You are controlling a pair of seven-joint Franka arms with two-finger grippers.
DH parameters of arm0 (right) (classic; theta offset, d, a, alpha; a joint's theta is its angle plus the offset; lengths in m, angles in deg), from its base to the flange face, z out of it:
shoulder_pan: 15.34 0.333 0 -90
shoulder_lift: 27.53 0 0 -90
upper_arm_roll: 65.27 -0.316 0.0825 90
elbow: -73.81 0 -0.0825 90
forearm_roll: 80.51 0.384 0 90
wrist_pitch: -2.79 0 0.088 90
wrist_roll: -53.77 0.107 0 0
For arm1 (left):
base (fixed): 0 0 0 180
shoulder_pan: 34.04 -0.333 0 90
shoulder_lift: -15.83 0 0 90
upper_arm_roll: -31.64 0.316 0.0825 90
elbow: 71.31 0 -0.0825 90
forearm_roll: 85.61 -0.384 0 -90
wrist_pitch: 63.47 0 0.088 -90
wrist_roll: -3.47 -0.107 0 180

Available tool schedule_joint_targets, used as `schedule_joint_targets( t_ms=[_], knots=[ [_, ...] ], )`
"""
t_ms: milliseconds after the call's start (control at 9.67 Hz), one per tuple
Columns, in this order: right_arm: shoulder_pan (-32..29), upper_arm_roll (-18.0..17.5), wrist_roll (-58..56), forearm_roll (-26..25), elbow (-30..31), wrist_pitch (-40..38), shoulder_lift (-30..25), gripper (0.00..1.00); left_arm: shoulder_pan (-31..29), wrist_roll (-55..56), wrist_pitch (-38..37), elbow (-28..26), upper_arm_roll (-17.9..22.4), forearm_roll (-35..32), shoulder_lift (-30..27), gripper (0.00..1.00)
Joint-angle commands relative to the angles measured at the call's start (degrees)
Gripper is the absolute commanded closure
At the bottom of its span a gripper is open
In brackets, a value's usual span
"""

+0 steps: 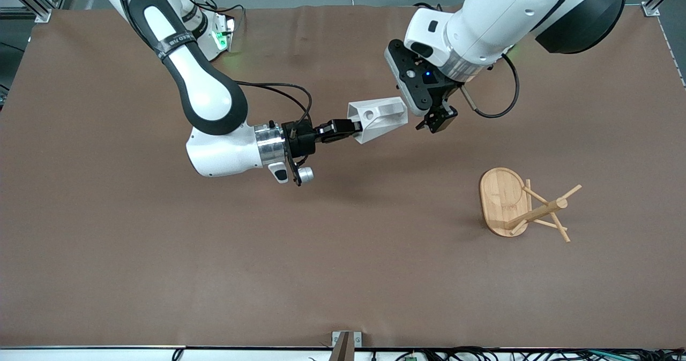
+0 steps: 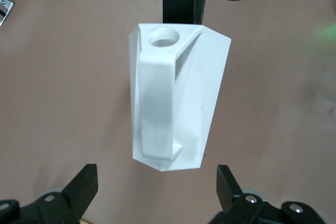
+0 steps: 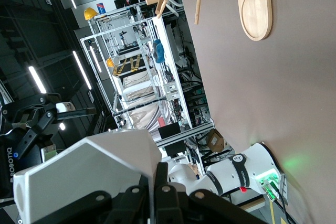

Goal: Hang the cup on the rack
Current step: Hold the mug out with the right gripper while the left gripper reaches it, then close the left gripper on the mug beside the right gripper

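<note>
The brown table (image 1: 161, 254) carries the rack (image 1: 522, 205), which stands toward the left arm's end. Up in the air over the table's middle, well apart from the rack, the right gripper (image 1: 351, 129) pinches the rim of the cup (image 1: 378, 119), which lies sideways with its handle up. The left gripper (image 1: 437, 120) hangs just beside the cup's base, fingers (image 2: 81, 187) spread and holding nothing.

The right arm reaches in from its base, forearm level over the middle of the desk; the right gripper (image 1: 355, 129) has its fingers clamped on the cup (image 1: 378, 119). The left arm angles down, and the left gripper (image 1: 437, 120) hangs beside it, fingers (image 2: 84, 187) spread wide, gripping nothing.
</note>
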Motion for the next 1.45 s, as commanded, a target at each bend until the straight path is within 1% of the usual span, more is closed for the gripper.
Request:
schedule_joint_targets(
  t_ms=[0,207,517,621,724,931,1034,1138,1241,1345],
  knots=[
    [0.39,-0.16,-0.20,1.04,-0.66,-0.45,0.00,1.00,1.42,-0.73,1.23,-0.32,-0.39,-1.55,2.02,0.00],
    [0.40,-0.86,-0.20,1.04,-0.66,-0.45,-0.27,0.99,2.29,-0.73,2.02,-0.41,-0.31,-2.43,2.63,0.00],
    [0.66,-0.95,-0.12,1.22,-0.66,-0.37,-0.44,0.99,3.18,-0.64,3.08,-0.49,-0.39,-3.31,3.95,0.00],
    [0.74,-0.95,-0.20,1.22,-0.66,-0.37,-0.53,0.99,3.70,-0.56,3.08,-0.49,-0.39,-3.31,4.04,0.01],
    [0.75,-1.04,-0.12,1.30,-0.66,-0.37,-0.62,0.99,3.79,-0.64,3.08,-0.84,-0.39,-3.48,4.05,0.06],
    [0.66,-1.74,-0.03,2.09,-0.75,-0.19,-0.79,0.98,3.88,-0.56,2.99,-0.85,-0.39,-3.75,4.05,0.37],
    [0.57,-1.74,0.06,2.10,-0.66,-0.36,-1.23,0.98,3.79,-0.30,2.99,-0.85,-0.39,-3.75,4.05,0.56],
    [0.57,-1.74,0.23,2.10,-0.75,-0.28,-1.32,0.98,3.79,0.23,2.91,-0.85,-0.39,-3.66,3.96,0.71],
    [0.48,-1.74,0.32,2.10,-0.66,-0.28,-1.41,0.97,3.62,1.45,2.82,-0.67,-0.31,-3.66,3.78,0.74],
    [0.22,-1.74,0.59,2.10,-0.66,-0.54,-1.50,0.58,3.44,4.42,2.82,-0.58,-0.31,-3.66,3.69,0.74]
  ],
)
